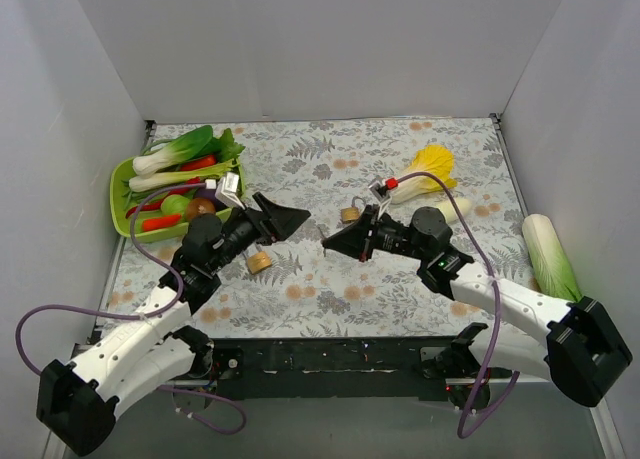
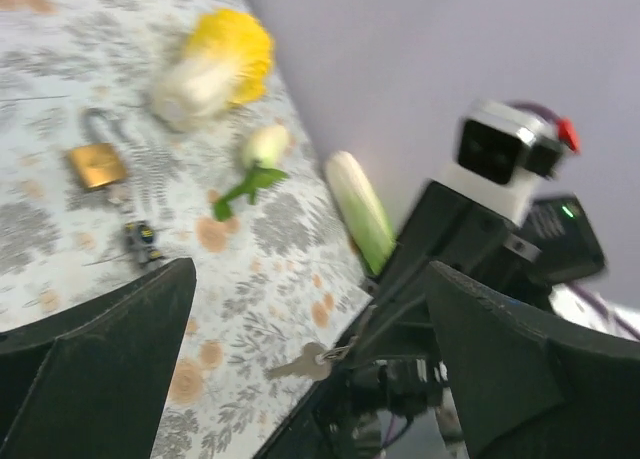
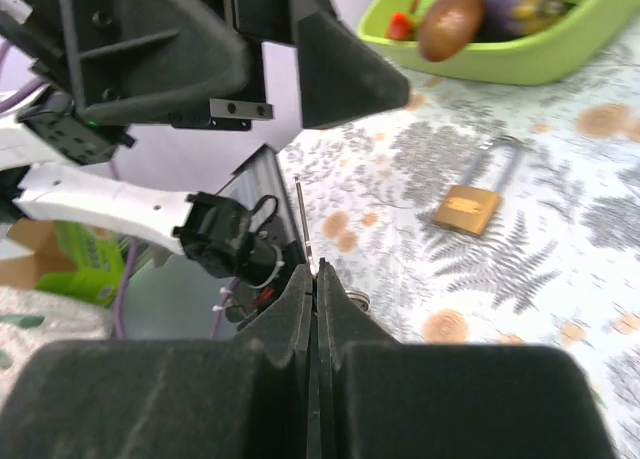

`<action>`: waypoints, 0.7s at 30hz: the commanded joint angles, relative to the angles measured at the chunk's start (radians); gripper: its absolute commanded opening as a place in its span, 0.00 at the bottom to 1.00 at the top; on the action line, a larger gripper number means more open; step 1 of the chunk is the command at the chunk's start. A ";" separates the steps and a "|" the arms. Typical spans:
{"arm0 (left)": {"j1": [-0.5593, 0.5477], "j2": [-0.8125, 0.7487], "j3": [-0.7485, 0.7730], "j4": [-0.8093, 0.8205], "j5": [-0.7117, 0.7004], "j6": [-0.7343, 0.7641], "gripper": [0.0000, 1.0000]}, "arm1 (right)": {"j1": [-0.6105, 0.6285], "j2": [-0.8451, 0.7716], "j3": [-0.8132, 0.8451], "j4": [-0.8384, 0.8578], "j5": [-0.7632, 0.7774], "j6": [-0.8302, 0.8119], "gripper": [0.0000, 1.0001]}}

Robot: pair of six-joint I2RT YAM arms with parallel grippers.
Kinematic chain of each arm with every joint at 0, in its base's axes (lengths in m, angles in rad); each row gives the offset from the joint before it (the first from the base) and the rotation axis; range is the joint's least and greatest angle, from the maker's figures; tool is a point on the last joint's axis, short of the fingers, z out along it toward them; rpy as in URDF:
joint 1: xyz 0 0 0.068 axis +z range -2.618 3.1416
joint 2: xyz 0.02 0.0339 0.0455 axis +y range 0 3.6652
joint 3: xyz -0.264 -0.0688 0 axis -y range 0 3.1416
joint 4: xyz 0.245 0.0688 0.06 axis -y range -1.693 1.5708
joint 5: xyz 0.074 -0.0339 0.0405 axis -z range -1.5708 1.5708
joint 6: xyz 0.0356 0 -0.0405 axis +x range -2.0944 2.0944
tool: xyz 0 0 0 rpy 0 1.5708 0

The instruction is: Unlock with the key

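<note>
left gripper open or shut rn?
Open: left wrist view shows the left gripper with fingers spread wide apart, gripping nothing.

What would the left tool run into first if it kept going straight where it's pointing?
Probably the key sticking out of the shut right tool, which faces it tip to tip; depth between them is unclear.

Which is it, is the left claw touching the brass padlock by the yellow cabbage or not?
Apart. The left wrist view shows the brass padlock lying on the cloth by the yellow cabbage, well beyond the open left claw.
</note>
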 commanded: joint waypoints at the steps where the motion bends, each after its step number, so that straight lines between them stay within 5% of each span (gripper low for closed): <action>1: 0.036 0.025 0.073 -0.349 -0.387 -0.078 0.98 | -0.078 -0.096 -0.055 -0.019 0.074 0.008 0.01; 6: 0.086 0.131 0.100 -0.579 -0.484 -0.185 0.98 | -0.135 -0.208 -0.106 -0.103 0.105 -0.009 0.01; 13: 0.120 0.410 0.323 -0.912 -0.642 -0.078 0.97 | -0.143 -0.314 -0.159 -0.166 0.134 -0.018 0.01; 15: 0.120 0.433 0.350 -0.949 -0.648 -0.064 0.93 | -0.143 -0.343 -0.167 -0.172 0.145 -0.018 0.01; 18: 0.119 0.491 0.375 -1.006 -0.657 -0.053 0.73 | -0.143 -0.372 -0.182 -0.180 0.152 -0.015 0.01; 21: 0.119 0.554 0.381 -1.032 -0.608 -0.062 0.73 | -0.143 -0.381 -0.190 -0.175 0.146 -0.010 0.01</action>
